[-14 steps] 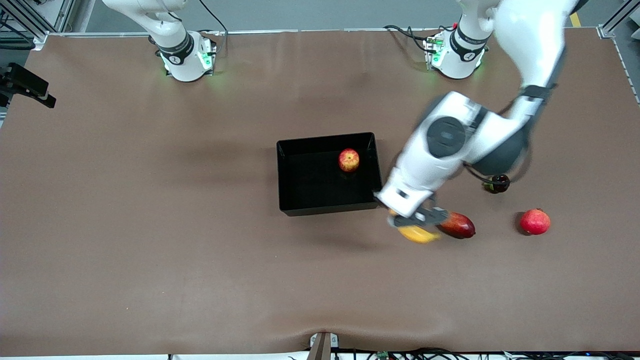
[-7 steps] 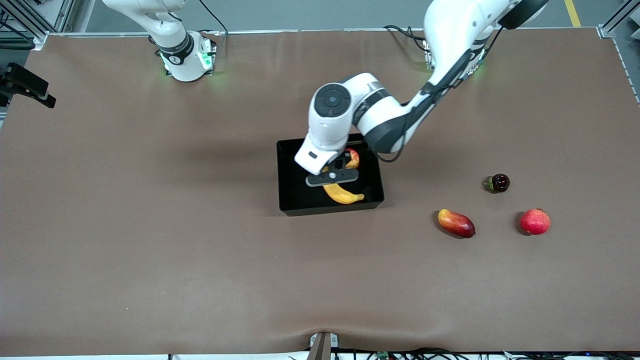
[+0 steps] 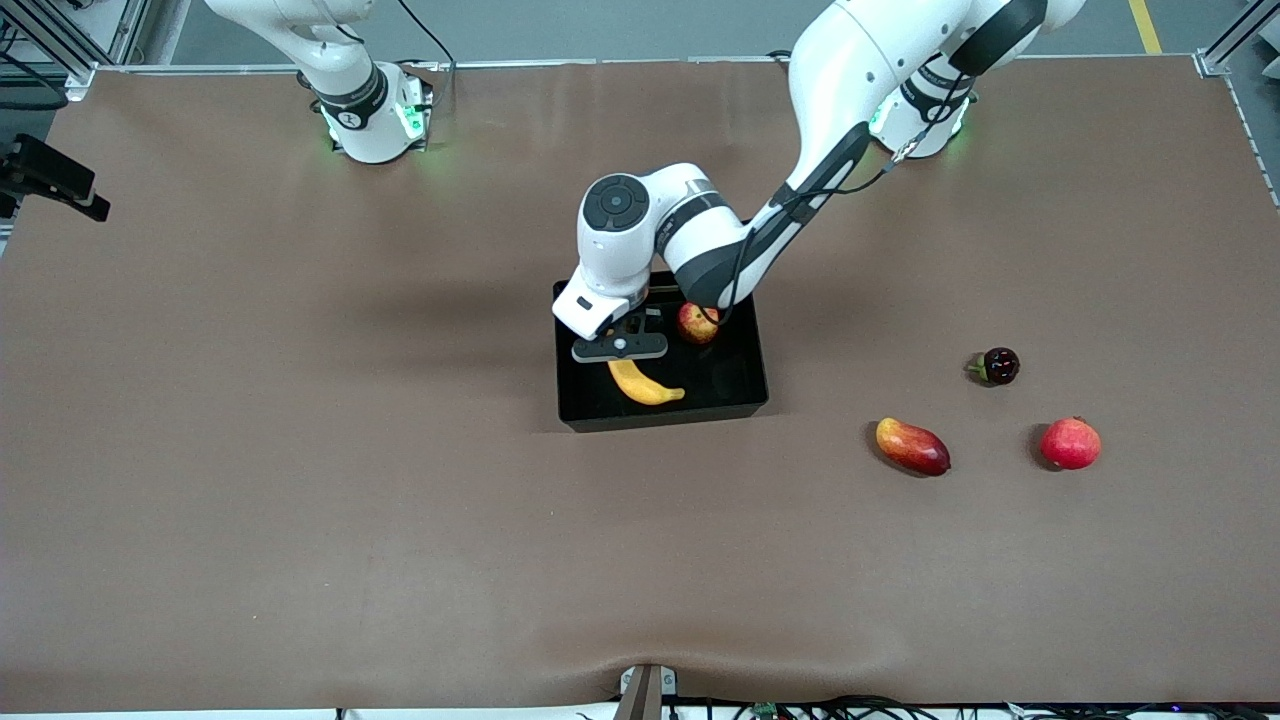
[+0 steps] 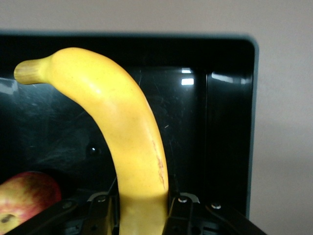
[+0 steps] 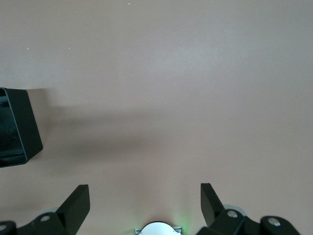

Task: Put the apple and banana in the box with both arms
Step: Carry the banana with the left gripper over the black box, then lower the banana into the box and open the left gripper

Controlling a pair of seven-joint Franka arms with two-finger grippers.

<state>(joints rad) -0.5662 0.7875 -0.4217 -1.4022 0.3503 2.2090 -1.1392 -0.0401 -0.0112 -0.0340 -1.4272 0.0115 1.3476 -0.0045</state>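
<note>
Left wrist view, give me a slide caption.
Left gripper shut on the banana, over the box with the apple.

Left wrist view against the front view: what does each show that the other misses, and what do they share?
Only the left wrist view: the fingers of the left gripper pressed against the banana on both sides, and its stem end up close. Only the front view: the mango, the all-red fruit and a small dark fruit on the table toward the left arm's end, plus both arm bases. Both show the banana held over the box, with the apple lying in it.
</note>
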